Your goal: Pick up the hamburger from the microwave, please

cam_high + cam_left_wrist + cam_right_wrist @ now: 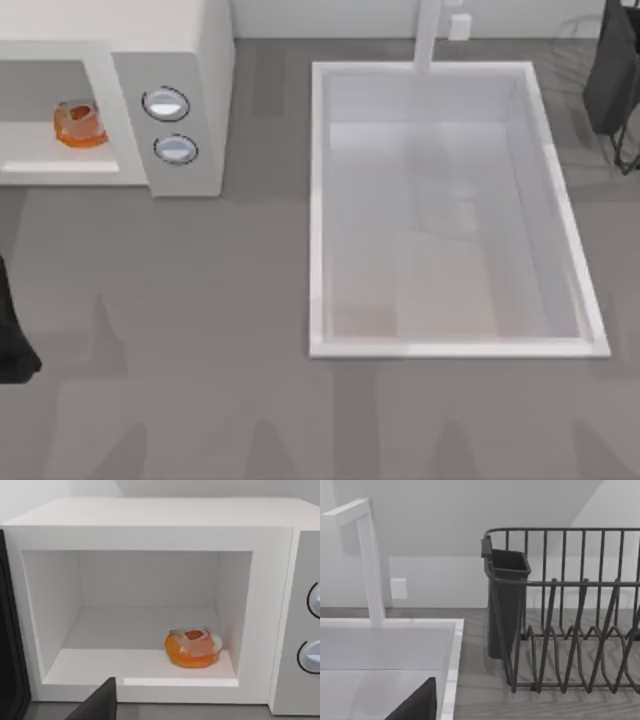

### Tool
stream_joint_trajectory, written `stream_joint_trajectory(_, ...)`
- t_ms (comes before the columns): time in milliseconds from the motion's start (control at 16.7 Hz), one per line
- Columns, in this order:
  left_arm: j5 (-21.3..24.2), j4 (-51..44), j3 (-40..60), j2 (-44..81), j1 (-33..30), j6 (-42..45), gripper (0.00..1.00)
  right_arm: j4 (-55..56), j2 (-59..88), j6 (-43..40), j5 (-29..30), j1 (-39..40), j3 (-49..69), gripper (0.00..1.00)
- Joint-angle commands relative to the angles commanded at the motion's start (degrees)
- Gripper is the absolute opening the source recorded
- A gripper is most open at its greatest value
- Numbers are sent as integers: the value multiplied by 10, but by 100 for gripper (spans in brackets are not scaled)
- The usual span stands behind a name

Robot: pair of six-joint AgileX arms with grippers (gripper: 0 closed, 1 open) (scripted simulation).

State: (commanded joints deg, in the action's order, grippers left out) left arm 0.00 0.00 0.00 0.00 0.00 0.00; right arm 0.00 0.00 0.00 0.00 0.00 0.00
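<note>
- Dark end effector part (97, 702) of the left arm sits at the bottom edge of the left wrist frame, nearest the camera; whether its fingers are wide or narrow cannot be told.
- Left arm (12, 335) appears as a dark shape at the lower left edge of the top frame, well apart from the microwave (185, 60).
- Microwave: upper left of the top frame, cavity open to the front, two knobs (166, 104) on its grey panel. A dark strip at the left edge of the left wrist frame may be its door; not confirmed.
- Hamburger (193, 647): resting on the cavity floor, toward the knob side and near the front lip. In the top frame it lies at the far left (79, 124), inside the cavity. Nothing touches it.
- Right arm: not visible in the top frame; its wrist camera faces the sink (318, 200) and the dish rack (570, 630). A dark piece of its end effector (417, 702) shows at the bottom of the right wrist frame; finger spread cannot be told.
- Progress, as judged: early stage. The left wrist camera faces the cavity squarely, so aiming looks done.
- Outstanding: reach into the cavity, close on the hamburger, lift it, bring it out past the lip.
</note>
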Motion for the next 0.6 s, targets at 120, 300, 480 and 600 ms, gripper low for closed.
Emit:
stream_joint_trajectory(120, 0, 0, 0, 0, 0, 0, 100, 0, 0, 0, 0, 0, 0, 100)
stream_joint_trajectory(300, 0, 0, 0, 0, 0, 0, 100, 0, 0, 0, 0, 0, 0, 100)
stream_joint_trajectory(480, 0, 7, 7, 16, 0, 0, 100, 0, 0, 0, 0, 0, 0, 100)
stream_joint_trajectory(600, 1, 24, 22, 54, -1, 0, 100, 0, 0, 0, 0, 0, 0, 100)
